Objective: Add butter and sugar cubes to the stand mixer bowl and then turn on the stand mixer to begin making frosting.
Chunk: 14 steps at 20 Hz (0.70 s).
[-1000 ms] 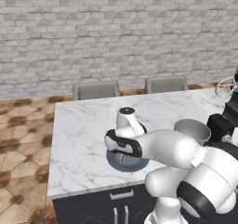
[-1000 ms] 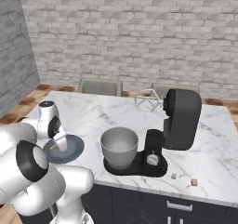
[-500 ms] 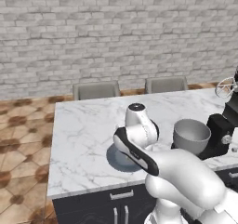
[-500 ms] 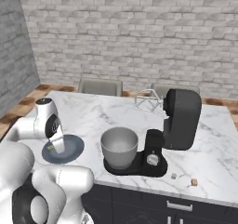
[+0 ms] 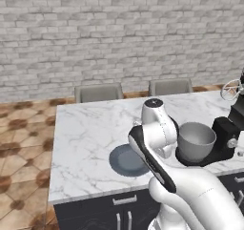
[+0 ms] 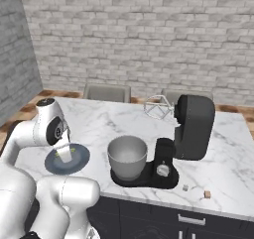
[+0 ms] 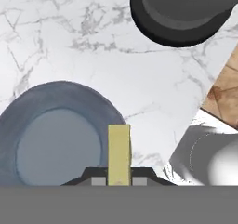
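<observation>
Gripper (image 7: 119,181) jaws are clamped narrowly on the butter (image 7: 119,154), a pale-yellow stick that stands out from between the 2 dark fingertips (image 7: 98,181) in the hand view. Seen from there, the butter overlaps the right rim of the dark grey plate (image 7: 28,121); whether it touches the plate cannot be told. In the right base view the stick (image 6: 72,150) shows as a small yellow patch beside the white hand, over the plate (image 6: 82,159).

Just to the right of the plate in both base views stands the stand mixer bowl (image 6: 127,156), a deep grey metal bowl seated on the black base of the stand mixer (image 6: 192,127). The mixer's head is tilted back, with the wire whisk (image 6: 158,107) raised clear of the bowl.

All of this sits on the white marble table (image 5: 86,133). Near its front edge, right of the mixer, lie 2 small sugar cubes (image 6: 207,194).
</observation>
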Available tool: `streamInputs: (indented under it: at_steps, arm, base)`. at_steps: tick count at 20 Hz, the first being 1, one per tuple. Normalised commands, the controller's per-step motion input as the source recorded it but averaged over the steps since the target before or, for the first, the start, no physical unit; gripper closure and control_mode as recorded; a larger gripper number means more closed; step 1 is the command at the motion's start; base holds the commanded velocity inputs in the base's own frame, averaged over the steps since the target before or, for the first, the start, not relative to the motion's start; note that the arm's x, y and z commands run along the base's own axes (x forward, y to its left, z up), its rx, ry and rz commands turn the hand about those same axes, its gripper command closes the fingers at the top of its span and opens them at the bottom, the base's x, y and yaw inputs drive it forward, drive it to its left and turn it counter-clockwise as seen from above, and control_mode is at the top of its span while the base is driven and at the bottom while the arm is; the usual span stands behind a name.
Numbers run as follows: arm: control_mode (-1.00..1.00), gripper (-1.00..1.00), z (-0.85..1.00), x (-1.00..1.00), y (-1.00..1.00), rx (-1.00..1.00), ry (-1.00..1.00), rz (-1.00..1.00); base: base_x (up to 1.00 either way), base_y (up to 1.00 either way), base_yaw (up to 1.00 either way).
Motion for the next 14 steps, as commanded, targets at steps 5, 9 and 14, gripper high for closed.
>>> streamInputs:
  at_steps: [5, 9, 14]
  arm:
    - [-1.0, 1.0, 0.63, -0.13, -0.43, -0.08, 0.0, -0.13]
    - [-1.0, 1.0, 0.62, -0.15, -0.41, -0.07, 0.0, -0.14]
    - [-1.0, 1.0, 0.66, -0.13, -0.32, -0.07, 0.0, -0.13]
  base:
    - [0.0, 0.0, 0.0]
    - [0.0, 0.0, 0.0]
    - [0.0, 0.0, 0.0]
